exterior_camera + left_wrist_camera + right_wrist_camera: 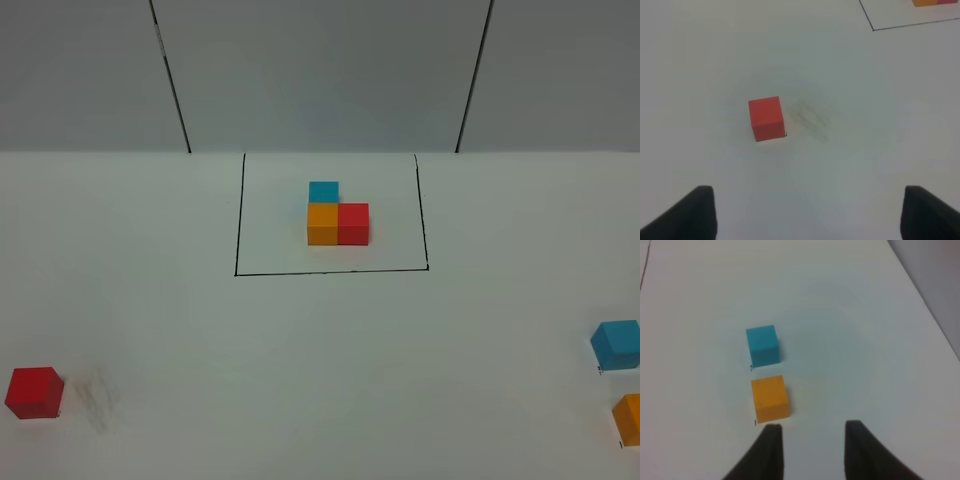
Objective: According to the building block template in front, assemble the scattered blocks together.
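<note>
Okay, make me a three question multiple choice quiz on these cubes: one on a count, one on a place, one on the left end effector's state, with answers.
1. How many template cubes sit inside the black outline? A. Two. B. Three. C. Five.
2. Where is the loose red cube in the high view? A. Alone at the near left. B. Inside the outline. C. At the far right edge.
3. How is the left end effector? A. Shut on the red cube. B. Open, holding nothing. C. Shut, holding nothing.
Answers: 1 B, blue, orange and red form an L. 2 A, it stands alone there. 3 B, its fingers stand wide apart, nothing between.
</note>
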`<state>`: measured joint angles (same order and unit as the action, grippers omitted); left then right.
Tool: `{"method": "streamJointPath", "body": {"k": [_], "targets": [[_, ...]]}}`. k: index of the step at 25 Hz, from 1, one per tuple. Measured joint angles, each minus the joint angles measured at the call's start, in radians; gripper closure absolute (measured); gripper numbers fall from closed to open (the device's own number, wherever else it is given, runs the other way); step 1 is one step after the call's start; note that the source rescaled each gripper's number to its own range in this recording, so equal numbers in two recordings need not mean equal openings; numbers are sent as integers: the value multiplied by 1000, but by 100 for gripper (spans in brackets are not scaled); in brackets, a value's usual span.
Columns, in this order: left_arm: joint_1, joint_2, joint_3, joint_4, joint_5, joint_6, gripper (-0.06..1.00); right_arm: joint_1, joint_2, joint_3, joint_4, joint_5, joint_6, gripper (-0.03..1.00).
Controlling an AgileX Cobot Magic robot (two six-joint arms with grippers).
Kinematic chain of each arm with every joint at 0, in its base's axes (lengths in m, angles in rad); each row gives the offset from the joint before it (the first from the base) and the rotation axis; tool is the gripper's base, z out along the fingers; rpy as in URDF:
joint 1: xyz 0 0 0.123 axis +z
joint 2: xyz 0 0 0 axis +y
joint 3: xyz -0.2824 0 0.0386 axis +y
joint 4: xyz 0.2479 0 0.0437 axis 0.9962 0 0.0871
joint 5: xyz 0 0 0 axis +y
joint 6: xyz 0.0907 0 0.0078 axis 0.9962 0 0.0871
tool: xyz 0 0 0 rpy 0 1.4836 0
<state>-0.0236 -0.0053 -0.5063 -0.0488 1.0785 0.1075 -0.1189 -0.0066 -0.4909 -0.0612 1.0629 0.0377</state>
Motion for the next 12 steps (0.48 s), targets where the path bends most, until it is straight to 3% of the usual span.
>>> {"method": "streamJointPath", "body": {"k": [2, 4, 7, 10, 12], "targets": [[0, 5, 0, 4, 0, -42, 29, 0, 0, 0, 0, 0, 0, 97], [0, 40, -16, 32, -4, -150, 29, 0, 0, 0, 0, 0, 0, 97], [0, 141, -64, 121, -33, -300, 29, 0, 0, 0, 0, 0, 0, 97], [0, 288, -129, 196, -66, -347, 29, 0, 0, 0, 0, 0, 0, 97], [0, 406, -176, 205, -83, -353, 29, 0, 0, 0, 0, 0, 0, 97]]}}
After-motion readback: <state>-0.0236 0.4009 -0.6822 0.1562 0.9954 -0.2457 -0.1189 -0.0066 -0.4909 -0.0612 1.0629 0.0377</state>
